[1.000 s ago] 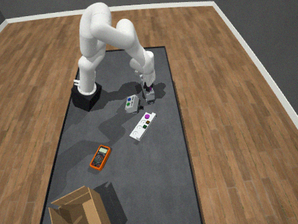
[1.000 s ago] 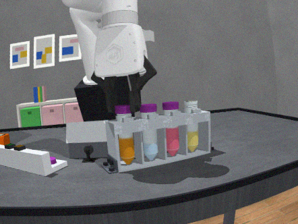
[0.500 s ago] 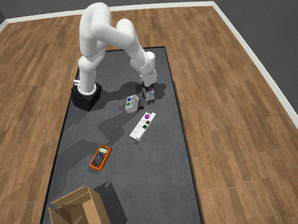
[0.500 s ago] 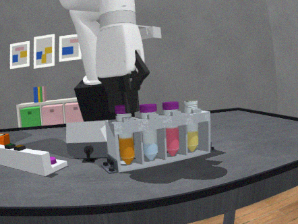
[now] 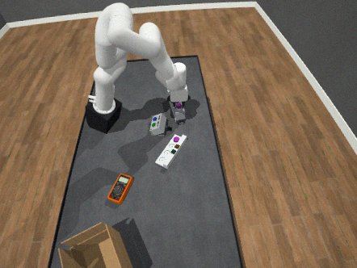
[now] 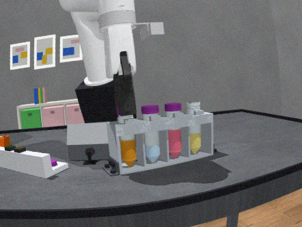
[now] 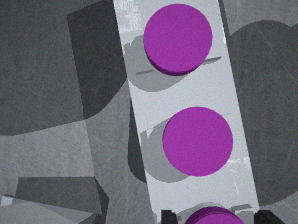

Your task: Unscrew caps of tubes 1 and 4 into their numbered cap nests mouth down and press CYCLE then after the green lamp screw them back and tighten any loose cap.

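Nearest in the top view, an open cardboard box [image 5: 94, 246] is sitting at the near end of the grey mat [image 5: 182, 210]. A little farther, an orange multimeter [image 5: 120, 188] is lying flat.

Past it, the white cap tray [image 5: 165, 158] is lying at a slant. One purple cap [image 5: 176, 139] is sitting in the nest at its far end. Next to it are a small brown piece and a dark green one, and the other nests are showing only white rings.

Just beyond the tray, the grey key housing [image 5: 161, 126] is showing its blue key [image 5: 155, 119] and its green key [image 5: 153, 125].

Right of the housing, the tube rack [image 6: 201, 119] is holding four tubes. In the side view, from left to right, they are the orange tube [image 6: 128, 150], the light blue tube [image 6: 152, 152], the pink tube [image 6: 174, 141] and the yellow tube [image 6: 195, 140]. The blue and pink tubes are wearing purple caps. The yellow tube is standing bare at the top.

The gripper [image 6: 124, 111] is hanging straight down over the orange tube. Its dark fingertips are standing apart, one on each side of that tube's cap [image 7: 216, 218], with a small gap showing, so it is not squeezing the cap.

Farthest back, the white arm is rising from its black base [image 5: 94, 123].
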Robot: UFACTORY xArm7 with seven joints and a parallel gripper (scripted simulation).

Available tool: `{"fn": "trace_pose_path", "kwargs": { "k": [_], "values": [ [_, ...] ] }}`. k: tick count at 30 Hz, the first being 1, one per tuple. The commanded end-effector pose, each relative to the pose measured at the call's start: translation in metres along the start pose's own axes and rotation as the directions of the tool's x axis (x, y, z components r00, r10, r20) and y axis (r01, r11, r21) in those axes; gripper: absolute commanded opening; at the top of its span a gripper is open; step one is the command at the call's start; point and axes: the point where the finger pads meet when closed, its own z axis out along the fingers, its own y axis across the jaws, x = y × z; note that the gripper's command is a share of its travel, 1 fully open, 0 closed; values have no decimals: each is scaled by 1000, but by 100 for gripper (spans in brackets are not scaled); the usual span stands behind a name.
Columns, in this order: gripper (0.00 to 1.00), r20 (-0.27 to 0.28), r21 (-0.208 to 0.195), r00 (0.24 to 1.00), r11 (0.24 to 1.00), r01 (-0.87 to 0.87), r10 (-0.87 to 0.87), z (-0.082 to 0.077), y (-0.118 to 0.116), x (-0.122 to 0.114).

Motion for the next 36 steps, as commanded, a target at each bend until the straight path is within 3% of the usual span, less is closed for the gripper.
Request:
{"fn": "trace_pose_path", "kwargs": {
  "k": [1, 4, 5, 19, 23, 28, 36],
  "values": [
    [46, 48, -34, 996, 997, -72, 73, -1, 2, 1],
    [46, 48, -34, 996, 997, -72, 73, -1, 2, 1],
    [0, 48, -34, 996, 997, -72, 73, -1, 2, 1],
    [0, 48, -34, 996, 997, -72, 73, -1, 2, 1],
    [0, 54, -24, 991, 992, 127, -126, -1, 2, 1],
    [0, 58, -10, 928, 930, 369, -367, -1, 2, 1],
    [0, 59, -6, 899, 900, 436, -435, -1, 2, 1]
  ]
}}
